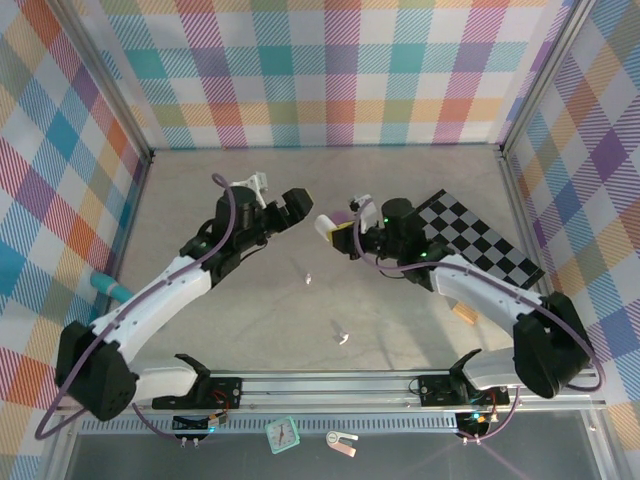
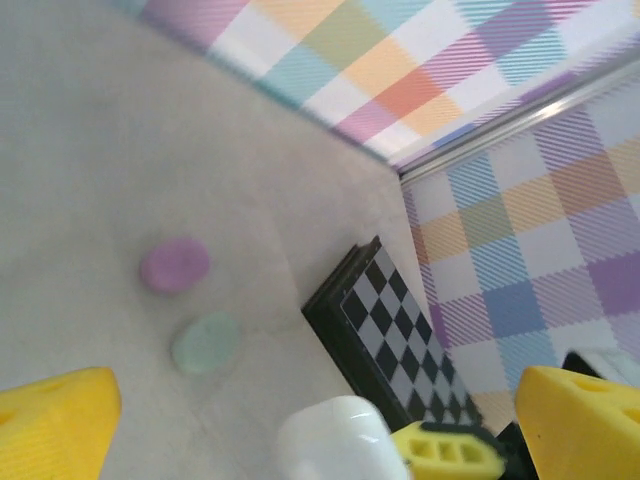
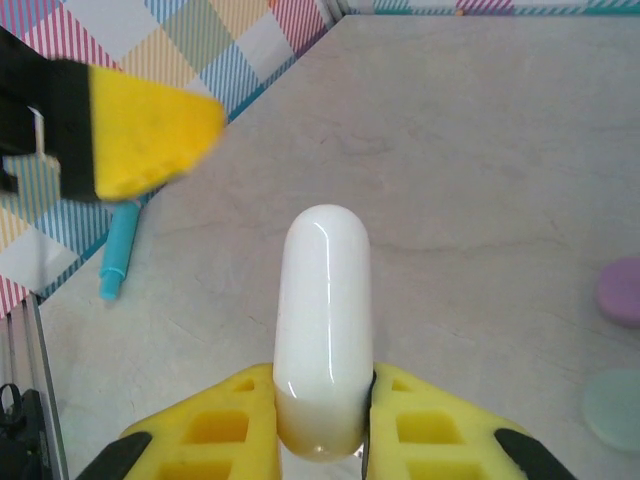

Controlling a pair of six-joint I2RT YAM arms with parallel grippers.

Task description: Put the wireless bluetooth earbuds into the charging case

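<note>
Right wrist view: right hand (image 3: 320, 445) clamped on white charging case (image 3: 322, 310); left hand (image 2: 315, 425) spread wide apart.

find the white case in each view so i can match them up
top external: white case just right of centre, in the right gripper
left wrist: bottom edge, middle
right wrist: centre, clamped between yellow fingers
shared landmark: purple case, in both wrist views
</note>
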